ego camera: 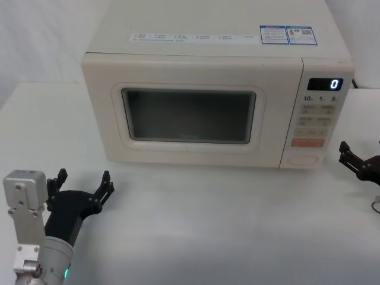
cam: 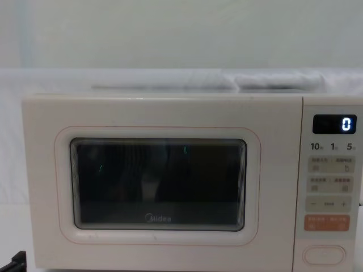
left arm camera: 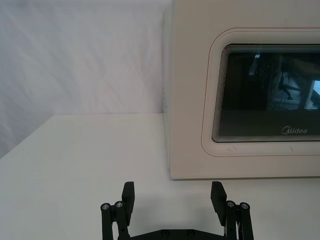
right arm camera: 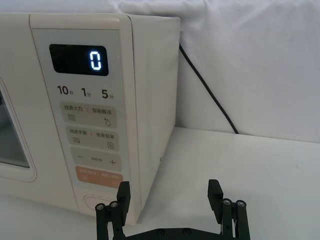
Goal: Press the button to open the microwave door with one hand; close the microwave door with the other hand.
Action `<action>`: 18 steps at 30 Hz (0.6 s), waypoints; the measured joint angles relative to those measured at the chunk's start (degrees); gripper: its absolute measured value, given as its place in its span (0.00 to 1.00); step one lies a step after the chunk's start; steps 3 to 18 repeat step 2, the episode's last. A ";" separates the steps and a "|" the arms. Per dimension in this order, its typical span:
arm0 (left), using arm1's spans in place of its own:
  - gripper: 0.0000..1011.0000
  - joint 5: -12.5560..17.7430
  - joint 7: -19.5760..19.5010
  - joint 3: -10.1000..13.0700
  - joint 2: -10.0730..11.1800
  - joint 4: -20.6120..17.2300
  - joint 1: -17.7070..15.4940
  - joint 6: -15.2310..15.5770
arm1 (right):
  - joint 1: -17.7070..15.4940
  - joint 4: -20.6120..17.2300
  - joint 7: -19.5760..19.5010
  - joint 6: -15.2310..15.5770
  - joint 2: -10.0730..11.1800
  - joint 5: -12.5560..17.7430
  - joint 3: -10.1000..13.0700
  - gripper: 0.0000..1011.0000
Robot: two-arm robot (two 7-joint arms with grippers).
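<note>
The cream microwave stands at the back of the white table, and its door [ego camera: 190, 113] [cam: 161, 184] [left arm camera: 250, 100] with the dark window is closed flush. The wide oval button [ego camera: 304, 158] [cam: 324, 255] [right arm camera: 95, 201] sits at the bottom of the control panel, under the orange key. My left gripper [ego camera: 83, 181] [left arm camera: 173, 196] rests open near the table's front left, short of the door's left corner. Off the microwave's right side, level with the button, my right gripper [ego camera: 350, 155] [right arm camera: 169, 194] hovers open. Neither touches the microwave.
The display [ego camera: 324, 84] reads 0. A black power cable [right arm camera: 207, 90] runs down the white backdrop to the right of the microwave. Open table surface [ego camera: 225, 225] lies in front of the microwave.
</note>
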 joint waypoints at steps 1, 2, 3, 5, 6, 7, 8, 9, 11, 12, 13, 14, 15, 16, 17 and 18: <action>0.99 0.00 0.00 0.00 0.00 0.00 0.00 0.00 | 0.00 0.00 0.00 0.00 0.00 0.00 0.00 0.99; 0.99 0.00 0.00 0.00 0.00 0.00 0.00 0.00 | 0.00 0.00 0.00 0.00 0.00 0.00 0.00 0.99; 0.99 0.00 0.00 0.00 0.00 0.00 0.00 0.00 | 0.00 0.00 0.00 0.00 0.00 0.00 0.00 0.99; 0.99 0.00 0.00 0.00 0.00 0.00 0.00 0.00 | 0.00 0.00 0.00 0.00 0.00 0.00 0.00 0.99; 0.99 0.00 0.00 0.00 0.00 0.00 0.00 0.00 | 0.00 0.00 0.00 0.00 0.00 0.00 0.00 0.99; 0.99 0.00 0.00 0.00 0.00 0.00 0.00 0.00 | 0.00 0.00 0.00 0.00 0.00 0.00 0.00 0.99; 0.99 0.00 0.00 0.00 0.00 0.00 0.00 0.00 | 0.00 0.00 0.00 0.00 0.00 0.00 0.00 0.99; 0.99 0.00 0.00 0.00 0.00 0.00 0.00 0.00 | 0.00 0.00 0.00 0.00 0.00 0.00 0.00 0.99; 0.99 0.00 0.00 0.00 0.00 0.00 0.00 0.00 | 0.00 0.00 0.00 0.00 0.00 0.00 0.00 0.99; 0.99 0.00 0.00 0.00 0.00 0.00 0.00 0.00 | 0.00 0.00 0.00 0.00 0.00 0.00 0.00 0.99; 0.99 0.00 0.00 0.00 0.00 0.00 0.00 0.00 | 0.00 0.00 0.00 0.00 0.00 0.00 0.00 0.99; 0.99 0.00 0.00 0.00 0.00 0.00 0.00 0.00 | 0.00 0.00 0.00 0.00 0.00 0.00 0.00 0.99; 0.99 0.00 0.00 0.00 0.00 0.00 0.00 0.00 | 0.00 0.00 0.00 0.00 0.00 0.00 0.00 0.99; 0.99 0.00 0.00 0.00 0.00 0.00 0.00 0.00 | 0.00 0.00 0.00 0.00 0.00 0.00 0.00 0.99; 0.99 0.00 0.00 0.00 0.00 0.00 0.00 0.00 | 0.00 0.00 0.00 0.00 0.00 0.00 0.00 0.99; 0.99 0.00 0.00 0.00 0.00 0.00 0.00 0.00 | 0.00 0.00 0.00 0.00 0.00 0.00 0.00 0.99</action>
